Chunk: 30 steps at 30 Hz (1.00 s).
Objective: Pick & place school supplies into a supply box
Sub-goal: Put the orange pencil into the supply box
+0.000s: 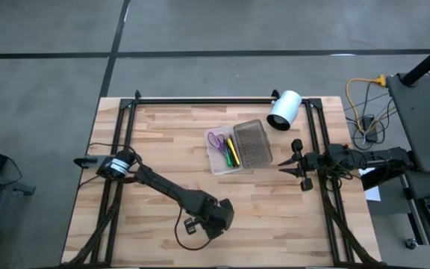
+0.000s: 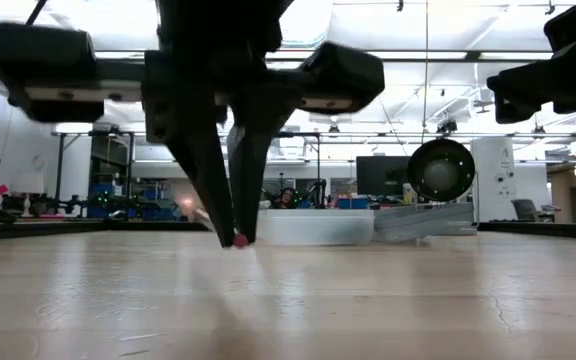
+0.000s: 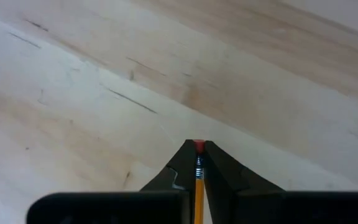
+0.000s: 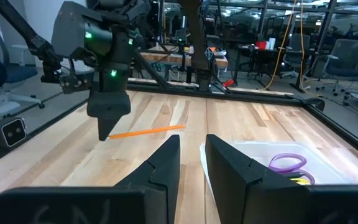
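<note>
A pale wooden surface [image 1: 155,142] carries a clear supply box [image 1: 237,147], its translucent tray holding purple-handled scissors [image 1: 216,140] and yellow and green pens [image 1: 231,152] beside the grey ribbed lid half; no readable writing shows. A white cylinder [image 1: 284,110] lies just beyond. At the near edge, the left end effector [image 1: 198,225] is clamped shut on an orange pencil [image 4: 146,130], its pink eraser end between the fingertips. The right end effector [image 1: 288,167] waits beside the box, fingers parted, holding nothing
</note>
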Each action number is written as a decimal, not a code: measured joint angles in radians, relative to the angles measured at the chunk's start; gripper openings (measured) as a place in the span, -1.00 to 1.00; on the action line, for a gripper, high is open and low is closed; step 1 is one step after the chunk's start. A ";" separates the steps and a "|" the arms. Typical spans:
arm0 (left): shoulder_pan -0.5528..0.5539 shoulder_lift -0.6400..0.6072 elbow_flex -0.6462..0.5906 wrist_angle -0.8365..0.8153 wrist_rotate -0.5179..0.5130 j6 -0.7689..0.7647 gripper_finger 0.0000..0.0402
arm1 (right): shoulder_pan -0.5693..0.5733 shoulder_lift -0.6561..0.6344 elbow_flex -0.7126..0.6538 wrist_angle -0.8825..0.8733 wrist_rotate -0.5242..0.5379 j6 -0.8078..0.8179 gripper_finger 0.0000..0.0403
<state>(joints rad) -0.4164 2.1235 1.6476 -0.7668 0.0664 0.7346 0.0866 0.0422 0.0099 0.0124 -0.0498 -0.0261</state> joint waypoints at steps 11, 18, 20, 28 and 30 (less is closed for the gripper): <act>0.026 -0.005 0.109 -0.100 0.001 0.129 -0.99 | 0.000 0.000 0.000 0.000 0.000 0.000 -0.66; 0.075 -0.007 0.156 -0.151 0.001 0.216 -0.99 | 0.000 0.000 0.000 0.000 0.000 0.000 -0.66; 0.096 -0.007 0.168 -0.165 0.001 0.239 -0.99 | 0.000 0.000 0.000 0.000 0.000 0.000 -0.66; 0.201 -0.008 0.172 -0.186 0.001 0.353 -0.99 | 0.000 0.000 0.000 0.000 0.000 0.000 -0.66; 0.229 -0.008 0.172 -0.187 0.001 0.377 -0.99 | 0.000 0.000 0.000 0.000 0.000 0.000 -0.66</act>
<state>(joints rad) -0.1872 2.1151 1.8198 -0.9543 0.0673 1.1114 0.0867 0.0422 0.0101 0.0124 -0.0501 -0.0261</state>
